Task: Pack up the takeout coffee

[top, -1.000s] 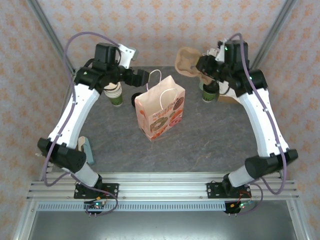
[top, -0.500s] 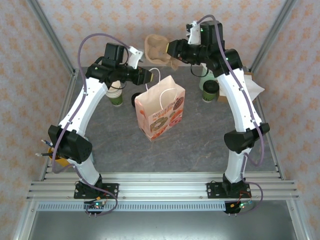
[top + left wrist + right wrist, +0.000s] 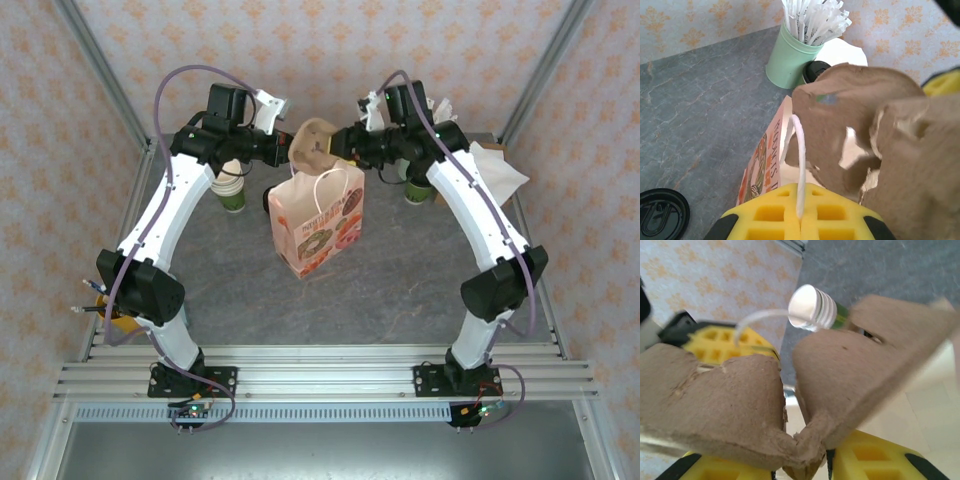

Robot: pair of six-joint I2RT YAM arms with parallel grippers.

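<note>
My left gripper (image 3: pixel 800 221) is pinched shut on the white handle (image 3: pixel 799 150) of the paper bag (image 3: pixel 315 235). My right gripper (image 3: pixel 805 462) clamps a pulp cup carrier (image 3: pixel 735 405) just above the bag. The takeout coffee (image 3: pixel 815 71) stands beside the straw holder (image 3: pixel 789 62); it is probably light and crushable, so I'd grip its sidewall gently, below the lid.

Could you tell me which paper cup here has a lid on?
The single green cup by the mint straw holder, right of the bag; the stacked cups left are lidless.

R gripper (image 3: pixel 346 144) brought cup carrier (image 3: pixel 312 140) over bag (image 3: pixel 315 228); L gripper (image 3: pixel 291 150) closed, prob. on handle (image 3: pixel 800 160).
</note>
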